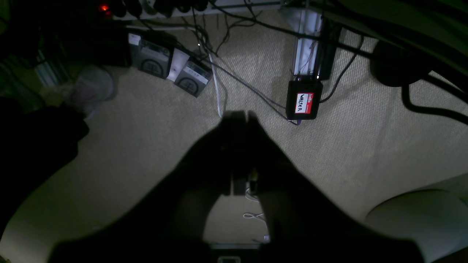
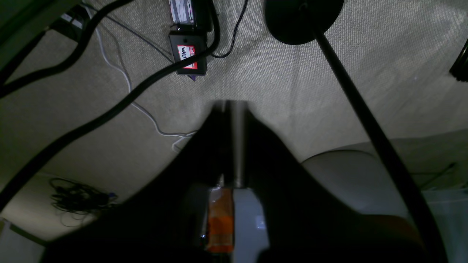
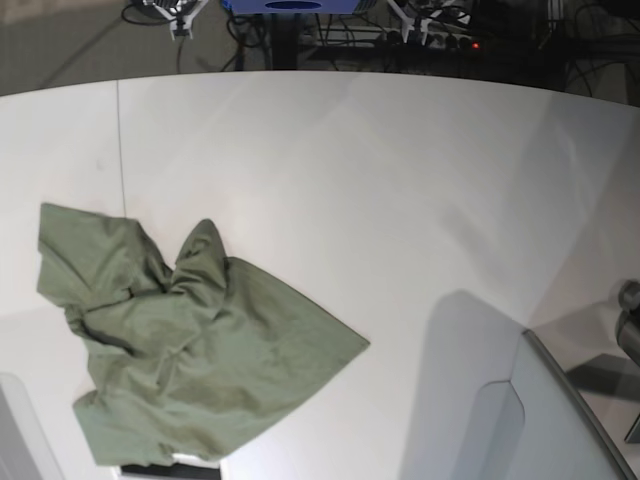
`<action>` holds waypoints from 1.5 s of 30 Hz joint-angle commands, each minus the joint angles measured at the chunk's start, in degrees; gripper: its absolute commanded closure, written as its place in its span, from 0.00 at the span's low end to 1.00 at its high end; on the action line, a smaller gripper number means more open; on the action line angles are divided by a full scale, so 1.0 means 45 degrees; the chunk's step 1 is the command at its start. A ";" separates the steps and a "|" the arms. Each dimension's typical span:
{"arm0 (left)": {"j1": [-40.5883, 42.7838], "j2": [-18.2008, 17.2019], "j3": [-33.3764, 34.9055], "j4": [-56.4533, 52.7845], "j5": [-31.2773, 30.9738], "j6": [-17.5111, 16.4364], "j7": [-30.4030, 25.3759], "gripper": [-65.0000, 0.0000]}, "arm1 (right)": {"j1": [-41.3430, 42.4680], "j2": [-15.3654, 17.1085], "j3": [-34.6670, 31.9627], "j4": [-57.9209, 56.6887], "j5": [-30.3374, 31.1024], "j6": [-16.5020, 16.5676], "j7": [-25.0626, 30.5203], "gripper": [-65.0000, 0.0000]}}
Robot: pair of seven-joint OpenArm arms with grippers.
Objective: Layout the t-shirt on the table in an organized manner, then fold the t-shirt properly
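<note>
The olive-green t-shirt lies crumpled on the left part of the white table, bunched at its upper left and spread to a point at the right. No gripper touches it in the base view. In the left wrist view my left gripper is shut with nothing between its fingers, and it hangs over carpet. The right wrist view shows my right gripper shut and holding nothing, also over carpet. Neither wrist view shows the t-shirt.
A grey-white angled panel rises at the table's bottom right, and a dark arm part sits at the right edge. A thin seam crosses the table's left side. On the floor lie cables and a black name-tag box.
</note>
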 commanded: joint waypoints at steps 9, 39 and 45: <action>0.0244 -0.0030 -0.0012 0.0003 0.0036 -0.0007 -0.0029 1.00 | -0.0029 -0.0003 0.0037 0.0012 0.0032 0.0027 -0.0017 1.00; 0.2881 -0.0538 -0.0051 0.3949 -0.0022 0.0032 -0.1260 1.00 | -0.4190 0.0016 0.0057 0.9467 -0.0007 0.0027 -0.4041 1.00; 0.4698 -0.0812 -0.0071 0.8032 -0.0061 0.0032 -0.1143 1.00 | -0.5929 0.0368 0.0076 1.5055 -0.0027 0.0007 -0.6737 1.00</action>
